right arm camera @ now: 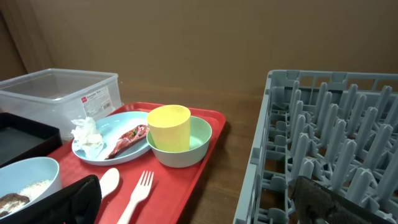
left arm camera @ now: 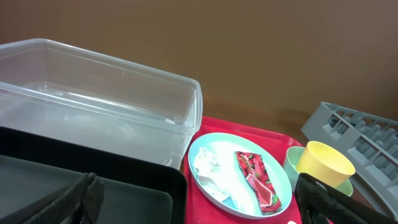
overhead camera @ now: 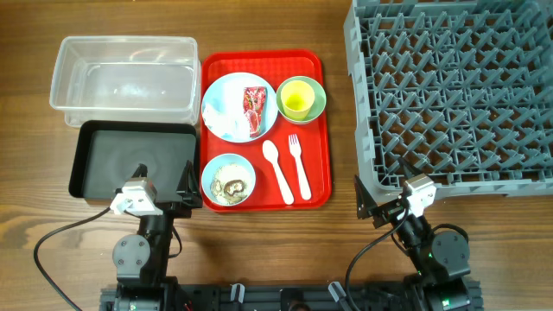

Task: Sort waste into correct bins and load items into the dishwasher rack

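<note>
On the red tray (overhead camera: 316,155), a pale blue plate (overhead camera: 223,93) holds a red-and-white wrapper (overhead camera: 255,111) and white tissue (overhead camera: 226,123). A yellow-green cup (overhead camera: 298,98) stands in the light green bowl (overhead camera: 320,95). The small blue bowl (overhead camera: 229,164) holds beige food scraps (overhead camera: 232,185). The white spoon (overhead camera: 278,168) and fork (overhead camera: 299,164) lie beside it. The clear tub (overhead camera: 125,41) and black tray (overhead camera: 95,138) are to the left, and the grey rack (overhead camera: 458,86) is to the right. My left gripper (overhead camera: 164,188) is open and empty at the black tray's front. My right gripper (overhead camera: 390,197) is open and empty at the rack's front left corner.
The red tray sits between the bins and the rack, with a strip of bare wood table (overhead camera: 341,130) between it and the rack. The rack's rim (right arm camera: 256,155) rises close to my right gripper. The black tray's rim (left arm camera: 155,171) is well below my left gripper.
</note>
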